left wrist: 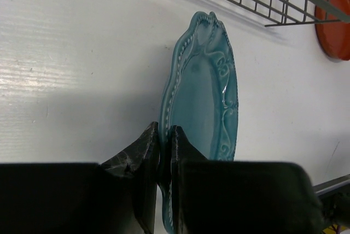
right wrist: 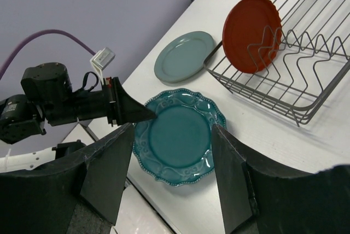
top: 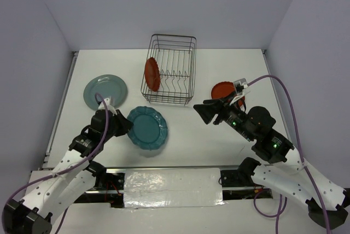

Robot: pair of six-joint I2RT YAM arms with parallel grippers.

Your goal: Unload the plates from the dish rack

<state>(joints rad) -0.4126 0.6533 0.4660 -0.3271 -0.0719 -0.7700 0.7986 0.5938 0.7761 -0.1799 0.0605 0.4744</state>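
The dark wire dish rack stands at the back middle with one orange-red plate upright at its left end. A second orange-red plate lies flat on the table to the right of the rack. The pale grey-teal plate lies flat at the left. My left gripper is shut on the left rim of the scalloped teal-blue plate, which is tilted, with that rim held up over the table; I cannot tell whether its lower side touches. In the left wrist view the fingers pinch that plate. My right gripper is open and empty.
The right wrist view shows the teal-blue plate between my open right fingers, the grey-teal plate and the rack with its orange-red plate. Walls enclose the table on three sides.
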